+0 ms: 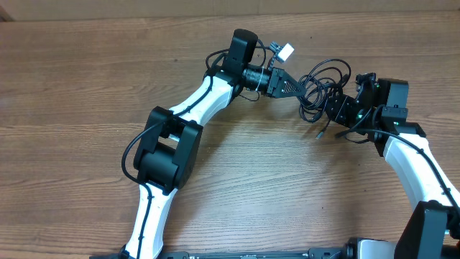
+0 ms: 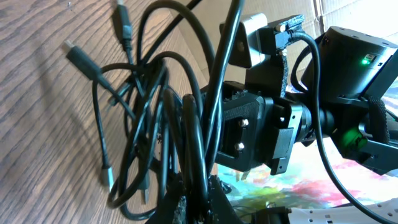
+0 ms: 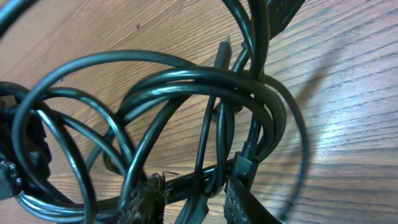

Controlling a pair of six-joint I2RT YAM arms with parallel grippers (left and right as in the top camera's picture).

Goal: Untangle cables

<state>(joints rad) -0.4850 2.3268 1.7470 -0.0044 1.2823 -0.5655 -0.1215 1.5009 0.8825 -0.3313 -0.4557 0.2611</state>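
1. cables [image 1: 323, 86]: one loose black knot strung between the two sets of jaws, just ahead of each. a plug [image 1: 318, 133] pokes out just beside the right jaws, over the counter [image 1: 86, 86].
2. left jaws: nipped together on a few strands. right jaws: narrow gap with strands running through it; pinched or not, cannot tell.
3. handling, my guess: light, limp, slick-sheathed, with springy loops that snag. best hold is just behind a plug, not mid-loop.
4. left wrist view shows free plugs [image 2: 78, 55] beyond the left jaws. right wrist view shows crossing loops and plugs too. only overhead shows the full spread.
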